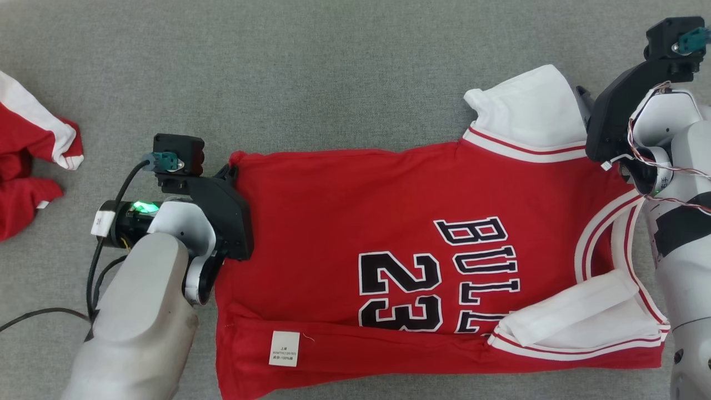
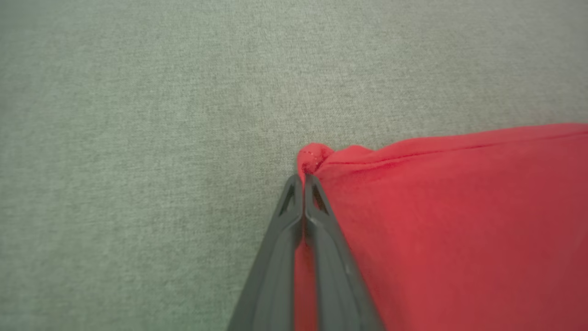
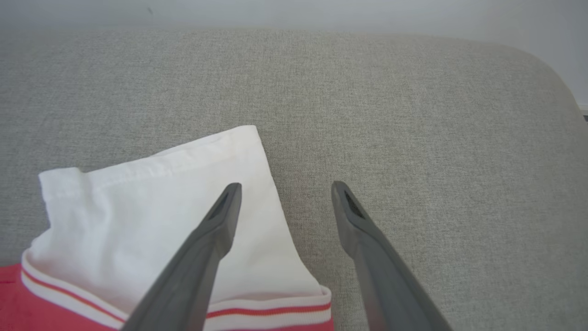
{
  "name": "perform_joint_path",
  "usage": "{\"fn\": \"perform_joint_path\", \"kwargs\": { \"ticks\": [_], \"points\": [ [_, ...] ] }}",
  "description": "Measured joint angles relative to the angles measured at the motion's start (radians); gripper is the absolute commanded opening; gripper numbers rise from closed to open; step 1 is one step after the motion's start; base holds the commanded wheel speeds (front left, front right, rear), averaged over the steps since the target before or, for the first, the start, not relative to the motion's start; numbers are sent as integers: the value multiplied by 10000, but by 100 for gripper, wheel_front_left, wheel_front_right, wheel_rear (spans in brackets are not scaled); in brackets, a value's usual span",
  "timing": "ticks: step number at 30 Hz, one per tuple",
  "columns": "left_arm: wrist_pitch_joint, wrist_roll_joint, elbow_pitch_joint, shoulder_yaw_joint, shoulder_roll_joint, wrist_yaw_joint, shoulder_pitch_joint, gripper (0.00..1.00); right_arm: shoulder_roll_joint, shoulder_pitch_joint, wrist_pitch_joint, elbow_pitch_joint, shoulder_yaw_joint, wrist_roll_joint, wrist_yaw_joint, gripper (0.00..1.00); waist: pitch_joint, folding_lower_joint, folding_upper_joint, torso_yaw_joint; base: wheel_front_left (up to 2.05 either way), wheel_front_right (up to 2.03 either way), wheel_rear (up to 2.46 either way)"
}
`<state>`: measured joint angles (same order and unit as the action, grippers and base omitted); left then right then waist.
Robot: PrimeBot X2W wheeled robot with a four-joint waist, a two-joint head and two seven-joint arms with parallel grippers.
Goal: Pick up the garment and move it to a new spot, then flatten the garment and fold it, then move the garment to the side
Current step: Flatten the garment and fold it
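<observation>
The garment (image 1: 344,222) is a red jersey with white sleeves and black "BULLS 23" lettering, lying spread on the grey fabric surface with its hem toward the left. My left gripper (image 1: 232,166) is at the hem's far corner; in the left wrist view the left gripper (image 2: 303,177) is shut on a small bunch of the red garment (image 2: 459,220). My right gripper (image 1: 583,100) hangs over the far white sleeve (image 1: 527,105). In the right wrist view the right gripper (image 3: 285,186) is open, one finger above the sleeve (image 3: 151,207), the other above bare surface.
Another red and white piece of clothing (image 1: 28,161) lies bunched at the left edge. A black cable (image 1: 94,266) trails beside my left forearm. The surface's rounded edge (image 3: 551,78) shows beyond the sleeve. A white label (image 1: 284,348) sits near the garment's folded lower hem.
</observation>
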<state>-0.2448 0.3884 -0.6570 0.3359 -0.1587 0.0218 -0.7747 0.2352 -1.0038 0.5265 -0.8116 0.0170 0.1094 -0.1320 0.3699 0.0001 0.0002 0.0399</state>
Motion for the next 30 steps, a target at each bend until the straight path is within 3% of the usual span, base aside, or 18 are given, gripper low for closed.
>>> {"fn": "perform_joint_path", "kwargs": {
  "ticks": [7, 18, 30],
  "points": [
    [736, -140, 88, 155, 332, 311, -81, 0, 209, -381, -621, -410, -201, -67, 0, 100, 246, 0, 0, 193, 0, 0, 0],
    [1254, -105, 184, 596, 802, 322, -224, 0, 679, -726, -869, -1152, -637, -92, 0, 100, 610, 0, -1, 741, 0, 0, 0],
    [1453, 13, 263, 920, 930, 359, -362, 0, 963, -1243, 84, -1827, -1037, 196, 8, 100, 922, -2, -3, 1082, 0, 0, 0]
  ]
}}
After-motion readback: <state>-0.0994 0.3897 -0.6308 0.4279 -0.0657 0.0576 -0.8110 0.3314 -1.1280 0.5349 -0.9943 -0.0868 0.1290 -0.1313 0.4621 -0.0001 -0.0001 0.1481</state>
